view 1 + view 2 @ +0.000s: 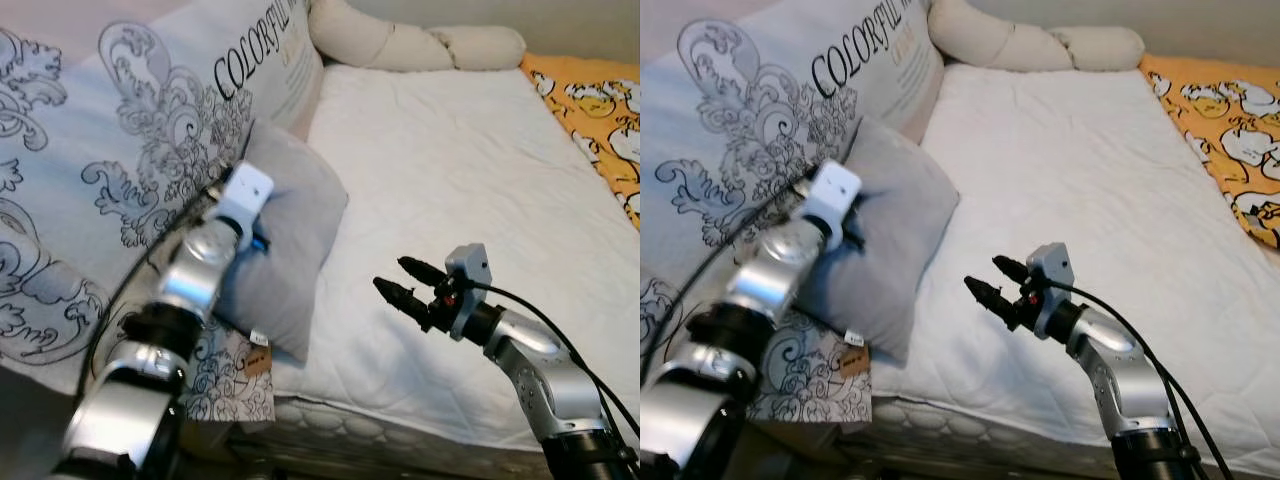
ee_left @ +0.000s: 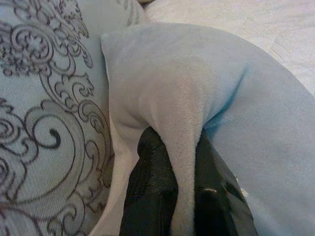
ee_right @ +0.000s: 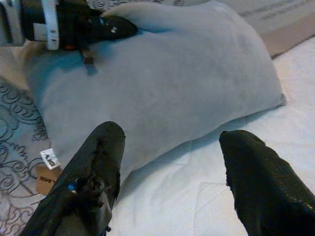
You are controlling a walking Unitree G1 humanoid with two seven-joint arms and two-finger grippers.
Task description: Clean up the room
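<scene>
A small grey pillow (image 1: 295, 250) leans against a large patterned cushion (image 1: 110, 150) at the left side of the bed. My left gripper (image 2: 184, 196) is shut on a fold of the grey pillow (image 2: 197, 88) near its upper corner; in the left eye view the wrist camera housing (image 1: 245, 195) covers the fingers. My right gripper (image 1: 405, 280) hovers open over the white mattress (image 1: 460, 170), just right of the pillow, with its fingertips (image 3: 103, 147) pointing at the pillow's (image 3: 172, 83) lower edge and nothing between them.
A cream bolster (image 1: 400, 40) lies along the head of the bed. An orange printed blanket (image 1: 600, 110) covers the far right edge. Tags (image 1: 258, 355) hang from the grey pillow near the mattress front edge. The mattress stretches bare to the right of my right arm.
</scene>
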